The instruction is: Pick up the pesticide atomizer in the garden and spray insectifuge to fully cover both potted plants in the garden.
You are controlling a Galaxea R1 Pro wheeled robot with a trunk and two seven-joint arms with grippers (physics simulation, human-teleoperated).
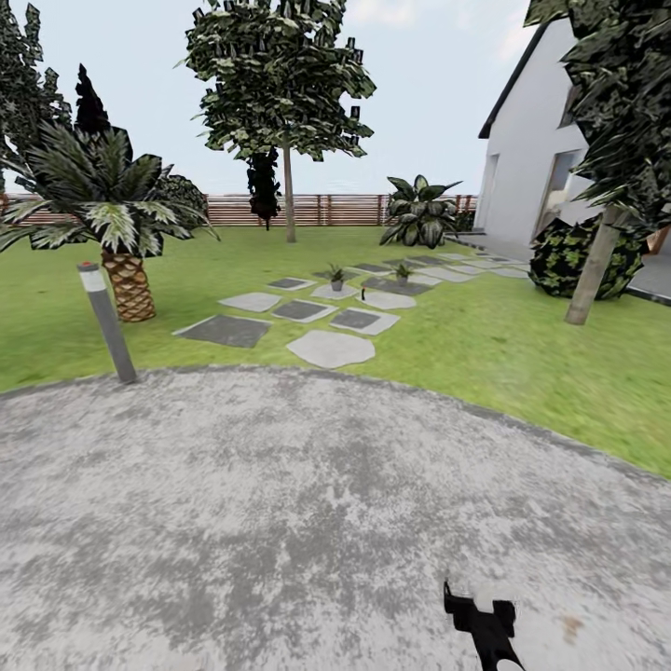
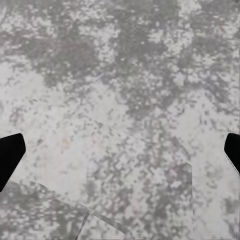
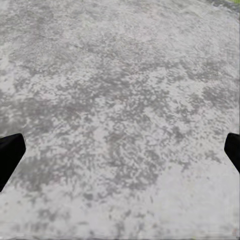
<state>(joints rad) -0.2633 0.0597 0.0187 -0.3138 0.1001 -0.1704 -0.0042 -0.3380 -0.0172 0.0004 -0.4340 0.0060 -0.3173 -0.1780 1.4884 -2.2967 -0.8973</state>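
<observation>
A: Two potted plants [image 1: 336, 277] [image 1: 403, 272] sit far ahead on the stepping stones [image 1: 331, 349], at about twelve o'clock from the robot, out on the lawn [image 1: 485, 345].

B: And the spray bottle?

A: There's a thin dark upright sliver at [image 1: 362, 295], between the stones just this side of the plants. I'd judge that to be the spray bottle, standing with its long axis vertical, but it's too small to make out a label or trigger head.

B: Which arm is closer?

A: Neither by much; it's well apart from both. The right gripper [image 1: 477, 610] shows low in the head view at about five o'clock, so the bottle lies up and slightly to eleven o'clock of it. I'd lean toward the right arm, though the base has to roll across the gravel circle [image 1: 280, 503] first.

B: Fingers?

A: Both sets are spread wide. In the right wrist view the right gripper's dark fingertips [image 3: 10, 152] sit at opposite edges with bare gravel between. The left gripper [image 2: 120, 155] looks the same: tips at the edges, nothing held.

B: Anything hidden?

A: The left arm's position relative to the bottle can't be told. The post [image 1: 107, 321] and palm [image 1: 112, 214] stand at ten o'clock, off the direct line.
</observation>
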